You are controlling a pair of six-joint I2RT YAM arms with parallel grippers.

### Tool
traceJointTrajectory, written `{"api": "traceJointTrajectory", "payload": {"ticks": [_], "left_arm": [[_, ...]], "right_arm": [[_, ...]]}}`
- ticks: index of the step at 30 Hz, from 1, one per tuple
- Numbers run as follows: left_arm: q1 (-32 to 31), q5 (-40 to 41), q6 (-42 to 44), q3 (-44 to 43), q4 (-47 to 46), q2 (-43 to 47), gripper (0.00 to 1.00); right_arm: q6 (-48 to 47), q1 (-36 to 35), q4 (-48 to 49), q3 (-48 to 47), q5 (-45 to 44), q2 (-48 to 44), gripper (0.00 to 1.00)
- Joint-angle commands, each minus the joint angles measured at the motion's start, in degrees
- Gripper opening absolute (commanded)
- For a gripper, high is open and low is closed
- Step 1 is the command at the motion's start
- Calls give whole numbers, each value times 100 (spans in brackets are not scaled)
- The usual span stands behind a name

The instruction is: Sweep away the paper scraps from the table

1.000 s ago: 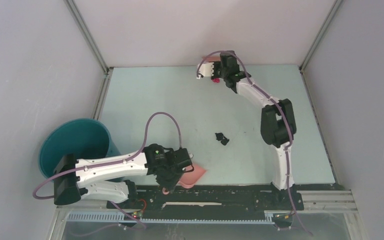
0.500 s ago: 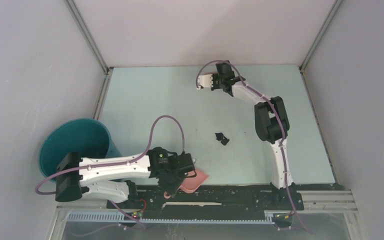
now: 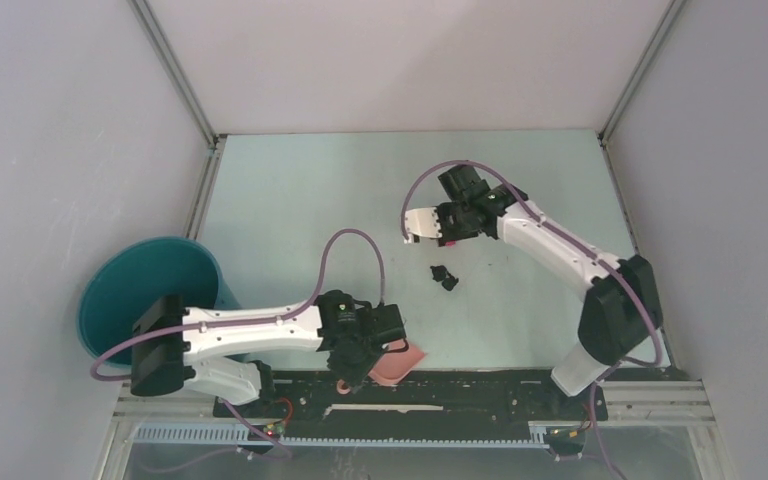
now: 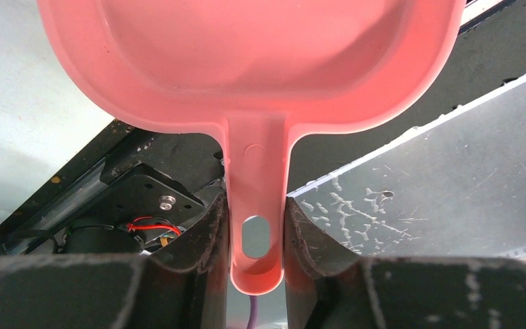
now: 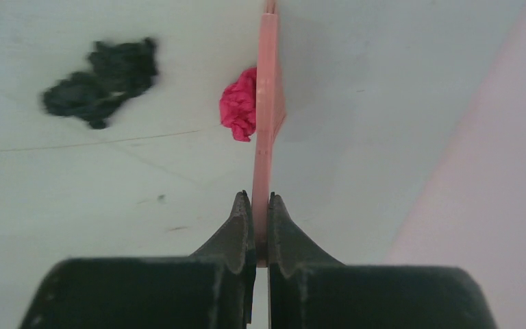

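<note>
Paper scraps (image 3: 444, 276), black, lie at the desk's (image 3: 290, 200) centre. At 6 o'clock the low-folded left claw (image 4: 255, 233) clamps the pink dustpan (image 4: 246, 62) by its handle. Farther, the outstretched right claw (image 5: 261, 219) pinches a brush (image 5: 267, 82) touching a magenta scrap (image 5: 238, 113).

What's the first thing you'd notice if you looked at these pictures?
The big pink dustpan jumps out: the left gripper is shut on its handle at the near edge of the table. Near the table's middle, the right gripper holds a thin pink brush right against a bright magenta paper wad, with black scraps nearby. A round teal bucket stands at the left.
</note>
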State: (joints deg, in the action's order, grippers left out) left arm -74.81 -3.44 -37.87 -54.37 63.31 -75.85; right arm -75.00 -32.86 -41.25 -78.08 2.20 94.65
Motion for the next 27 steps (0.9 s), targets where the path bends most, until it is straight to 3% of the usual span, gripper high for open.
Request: {"api": "traceJointTrajectory", "payload": {"ticks": [1,5,9,14,23,27], "left_arm": [[-50,-47,237,-234,14,-104,0],[-49,-28,325,-331,42,-227,0],[-75,65,439,-454,105,-228,0],[-104,475,778,-631,-33,-143,0],[-111,1682,1128,-1448,-624,-1551,0],[-110,1752,1211,-1366,-1227,-1928,7]], "right_arm": [[1065,76,-1023,91,379,-704,0],[1714,271,-399,-11,316,-1206,0],[2252,493,-548,-493,297,-1430,0],[2697,690,-199,-520,-526,-1743,0],[3696,1053,-732,-195,-439,-2535,0],[3666,1365,-712,337,-90,-2964,0]]}}
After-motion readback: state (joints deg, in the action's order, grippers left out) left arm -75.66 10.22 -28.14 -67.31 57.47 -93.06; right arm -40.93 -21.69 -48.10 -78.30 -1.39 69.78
